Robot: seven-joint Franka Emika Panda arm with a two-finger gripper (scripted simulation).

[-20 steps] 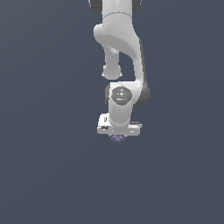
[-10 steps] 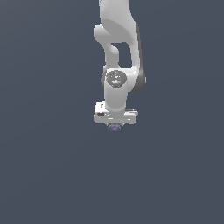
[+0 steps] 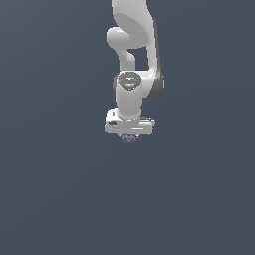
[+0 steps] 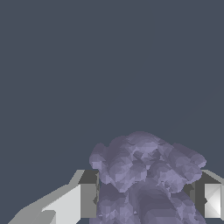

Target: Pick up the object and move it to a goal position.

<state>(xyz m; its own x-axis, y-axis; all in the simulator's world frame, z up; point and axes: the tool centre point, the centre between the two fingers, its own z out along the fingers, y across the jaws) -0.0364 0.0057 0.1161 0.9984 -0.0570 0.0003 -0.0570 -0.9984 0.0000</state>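
Observation:
The object [image 3: 128, 139] is a small lumpy purple-lavender thing with darker mottling. It sits between the fingers of my white gripper [image 3: 129, 137] and only its lower part shows below the hand in the exterior view. In the wrist view the object [image 4: 144, 175] fills the space between the two fingers [image 4: 89, 194], which press on it from both sides. The gripper is shut on the object and hangs from the white arm above the plain grey ground.
The white arm [image 3: 132, 45] reaches down from the top of the exterior view. Plain dark grey ground [image 3: 60, 199] lies all around.
The arm and gripper have risen in the exterior view with the object held between the fingers.

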